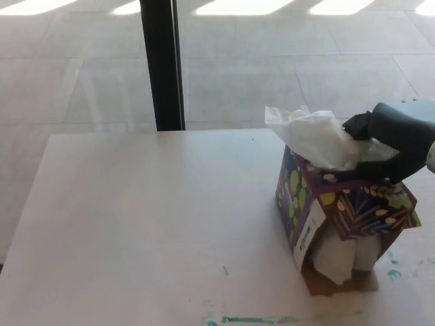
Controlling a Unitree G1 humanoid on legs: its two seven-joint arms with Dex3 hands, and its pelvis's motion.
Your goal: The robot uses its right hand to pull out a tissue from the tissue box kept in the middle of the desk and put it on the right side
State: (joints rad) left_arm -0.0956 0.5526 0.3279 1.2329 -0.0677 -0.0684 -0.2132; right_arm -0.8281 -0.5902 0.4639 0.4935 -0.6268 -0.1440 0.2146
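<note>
- Tissue box (340, 214) is my landmark: a cardboard cube printed in purple with yellow-green ovals and pale leaf strokes, standing on the right part of the desk (149, 224), its near lower side torn open.
- Nearest to me, in front of the box, teal paint smears (251, 319) streak the desk's front edge; a few more dot the surface to the box's right.
- White tissue bulges in soft folds out of the torn gap at the box's base (340, 257), above a brown cardboard flap lying flat on the desk.
- Left of the box the desk is a smooth, matte, off-white slab.
- On top of the box, the tissue (314, 139) rises crumpled and thin from the opening, its free corner pointing up and to the left.
- My right hand (387, 139), black and glossy-hard, sits just above the box's top right, fingers (357, 125) closed on the tissue's right side.
- Beyond the box, a black upright post (162, 64) stands behind the desk's far edge.
- Farthest back, pale grey floor tiles (68, 68) carry bright patches of light.
</note>
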